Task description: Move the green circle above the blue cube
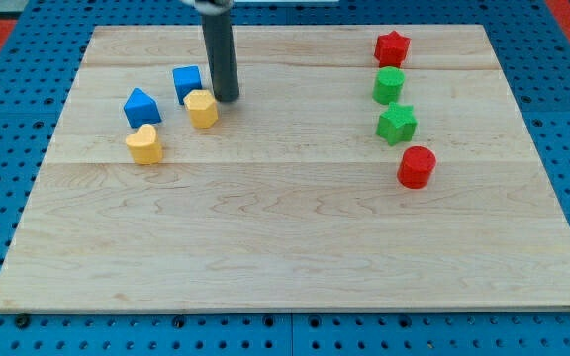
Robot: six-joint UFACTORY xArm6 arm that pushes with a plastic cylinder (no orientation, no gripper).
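The green circle point(388, 85) lies at the view's right, just below a red star point(392, 46). The blue cube point(187, 82) lies at the view's upper left. My tip point(227, 98) rests on the board just right of the blue cube and of a yellow hexagon-like block point(202, 108). The tip is far left of the green circle.
A blue house-shaped block point(142, 106) and a yellow heart point(144, 144) lie left of and below the blue cube. A green star point(397, 124) and a red cylinder point(416, 166) lie below the green circle. The wooden board point(285, 247) sits on blue pegboard.
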